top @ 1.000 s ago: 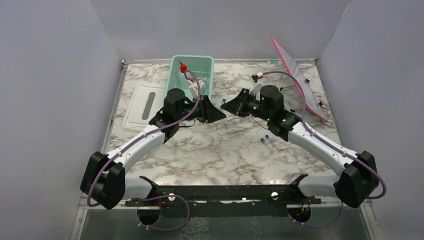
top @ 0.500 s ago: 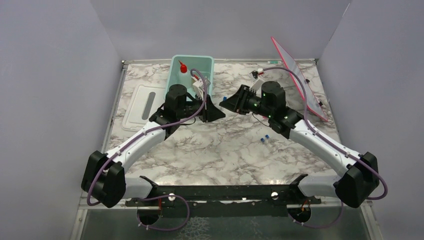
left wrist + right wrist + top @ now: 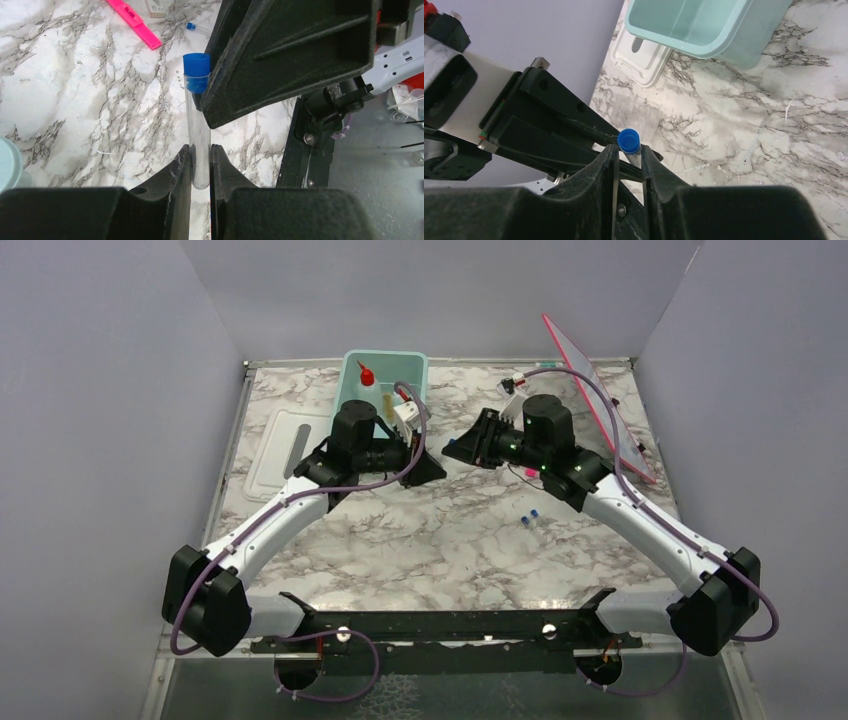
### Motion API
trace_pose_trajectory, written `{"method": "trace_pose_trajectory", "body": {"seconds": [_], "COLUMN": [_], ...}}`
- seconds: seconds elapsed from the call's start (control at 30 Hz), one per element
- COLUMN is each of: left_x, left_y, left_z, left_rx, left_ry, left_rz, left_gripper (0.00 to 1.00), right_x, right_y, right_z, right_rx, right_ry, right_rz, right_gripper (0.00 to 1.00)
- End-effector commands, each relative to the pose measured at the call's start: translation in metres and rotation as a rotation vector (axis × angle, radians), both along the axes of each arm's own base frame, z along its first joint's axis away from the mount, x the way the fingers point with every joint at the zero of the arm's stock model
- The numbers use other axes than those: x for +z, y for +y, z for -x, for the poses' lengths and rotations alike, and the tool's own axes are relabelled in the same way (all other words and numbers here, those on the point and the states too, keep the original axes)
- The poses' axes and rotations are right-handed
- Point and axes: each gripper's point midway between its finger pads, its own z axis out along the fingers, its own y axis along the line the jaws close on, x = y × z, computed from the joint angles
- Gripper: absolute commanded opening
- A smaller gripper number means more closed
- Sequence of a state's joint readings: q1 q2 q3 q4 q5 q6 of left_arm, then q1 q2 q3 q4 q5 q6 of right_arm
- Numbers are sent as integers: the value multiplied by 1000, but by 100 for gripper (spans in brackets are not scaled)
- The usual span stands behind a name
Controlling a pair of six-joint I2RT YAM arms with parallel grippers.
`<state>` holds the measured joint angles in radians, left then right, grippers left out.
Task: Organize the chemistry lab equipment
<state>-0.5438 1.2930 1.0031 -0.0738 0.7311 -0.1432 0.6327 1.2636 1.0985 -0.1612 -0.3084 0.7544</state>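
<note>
Top view. Shows the left claw (image 3: 435, 465) and the right claw (image 3: 456, 448) tip to tip above the marble surface (image 3: 440, 560), just in front of the teal tub (image 3: 345, 390). Hides whatever sits between them behind black fingers. Shows a squeeze bottle (image 3: 366, 373) with a red nozzle inside the tub, near its far left corner. Also shows a white lid (image 3: 285, 445) flat to the tub's left and two loose vials (image 3: 530, 517) with blue caps side by side on the surface beside the right arm. Adds a pink-edged panel (image 3: 600, 405), tilted, at the far right.

Left wrist view. Shows the left claw (image 3: 200, 155) narrow and clamped on the clear body of a blue-capped vial (image 3: 199, 115), cap end pointing away from the camera, marble well below. Puts a finger (image 3: 285, 55) of the right claw against the side of the cap. Catches a pink strip (image 3: 132, 20) lying on the surface beyond.

Right wrist view. Shows the right claw (image 3: 630, 155) narrow, one finger on each side of the same vial (image 3: 628, 139) just under its blue cap. Cannot tell a firm pinch from a loose flanking. Shows the left claw's black fingers (image 3: 574, 130) reaching in from the left, with the tub (image 3: 734, 45) and lid (image 3: 644, 52) farther off.
</note>
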Motion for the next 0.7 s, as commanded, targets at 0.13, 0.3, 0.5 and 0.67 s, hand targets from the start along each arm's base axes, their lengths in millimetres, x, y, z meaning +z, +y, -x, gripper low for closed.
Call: {"method": "trace_pose_trajectory", "body": {"seconds": [0.13,0.3,0.5,0.67], "left_x": [9,11,8,-8], "left_y": [3,4,6,21], "left_z": [11,11,12,-7], "left_rx": [-63,-61,-54,149], "left_ry": [-58,-65,-52,31], "left_rz": [-17,-20,-33,-94], "left_gripper": [1,1,3,39], "right_x": [19,16,10,2], "right_y": [6,10,11,-1], "right_z": [2,2,1,-14], "right_rx": [43,66,73,-6], "right_ry": [-28,-18,-25,-88], "right_rz": [-9,-10,2,65], "right_gripper": [35,31,14,11]}}
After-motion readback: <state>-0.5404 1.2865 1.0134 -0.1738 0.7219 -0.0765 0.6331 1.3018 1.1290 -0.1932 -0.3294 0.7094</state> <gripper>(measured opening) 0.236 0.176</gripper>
